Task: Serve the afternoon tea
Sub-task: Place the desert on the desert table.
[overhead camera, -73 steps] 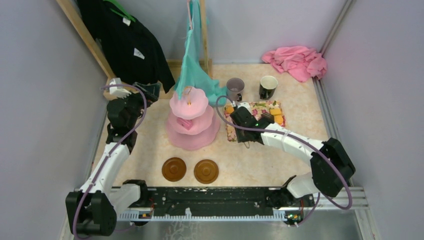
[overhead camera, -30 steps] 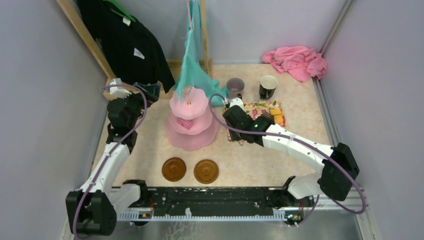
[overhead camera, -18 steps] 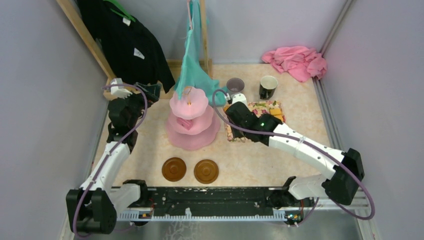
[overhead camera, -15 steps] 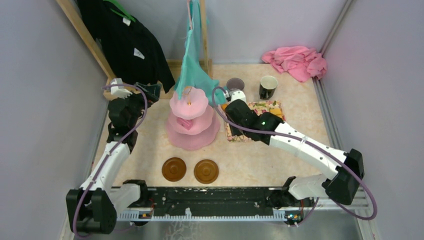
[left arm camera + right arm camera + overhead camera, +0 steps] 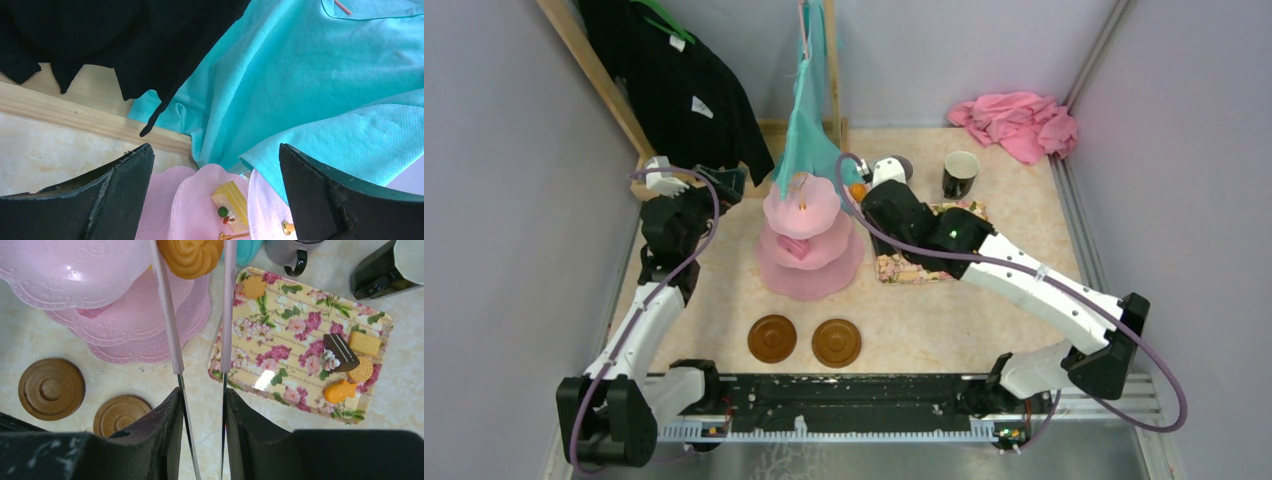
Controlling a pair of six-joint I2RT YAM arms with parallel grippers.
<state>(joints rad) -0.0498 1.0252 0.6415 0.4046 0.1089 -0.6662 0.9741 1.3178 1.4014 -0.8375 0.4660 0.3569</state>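
Right arm has swung from tray (image 5: 280,340) to stand (image 5: 65,270), orange cake (image 5: 190,256) in tow.
Right jaws clamp pink tongs (image 5: 167,315); the tips pinch the cake just beside the top tier. Left jaws spread, idle. Several cakes remain on the tray; mugs (image 5: 287,252) and discs (image 5: 51,389) unpaired.

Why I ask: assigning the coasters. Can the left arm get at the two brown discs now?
Probably yes. The left gripper is open and empty; the brown discs lie uncovered near that arm's base, in front of the pink stand, clear of the right arm.
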